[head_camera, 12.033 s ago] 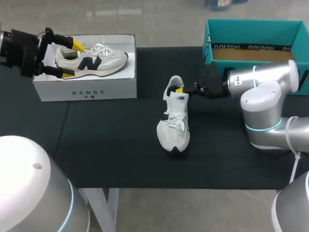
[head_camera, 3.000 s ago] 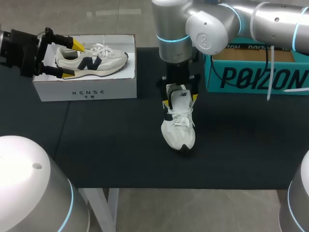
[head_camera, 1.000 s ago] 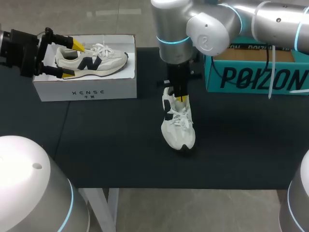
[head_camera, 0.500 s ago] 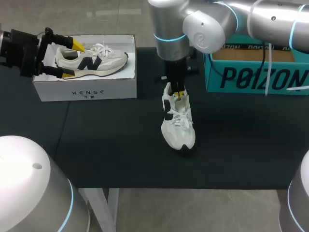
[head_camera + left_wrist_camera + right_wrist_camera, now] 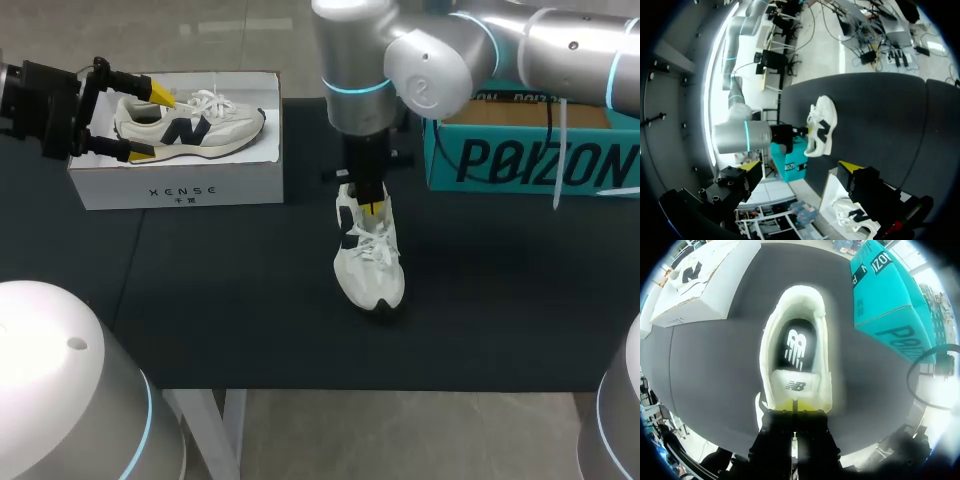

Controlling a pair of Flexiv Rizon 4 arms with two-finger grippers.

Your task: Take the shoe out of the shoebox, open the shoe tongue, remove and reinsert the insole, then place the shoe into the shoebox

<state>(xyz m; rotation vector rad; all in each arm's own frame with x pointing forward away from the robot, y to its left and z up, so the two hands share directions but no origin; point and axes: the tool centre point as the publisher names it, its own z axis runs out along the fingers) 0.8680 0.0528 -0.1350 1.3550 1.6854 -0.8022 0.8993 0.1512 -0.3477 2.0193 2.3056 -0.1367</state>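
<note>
Right wrist view: gripper (image 5: 795,405) on tongue (image 5: 796,385)

loose shoe (image 5: 368,262): white, black side patches
tongue (image 5: 796,385): white, black logo
insole (image 5: 796,346): black, white logo
boxed shoe (image 5: 190,125): cream, navy letter mark
left shoebox (image 5: 180,186): white, dark lettering
right shoebox (image 5: 530,160): teal, dark lettering
table cover (image 5: 250,300): black

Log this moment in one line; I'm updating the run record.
right gripper: shut on shoe tongue | left gripper: open, idle in the air
</note>
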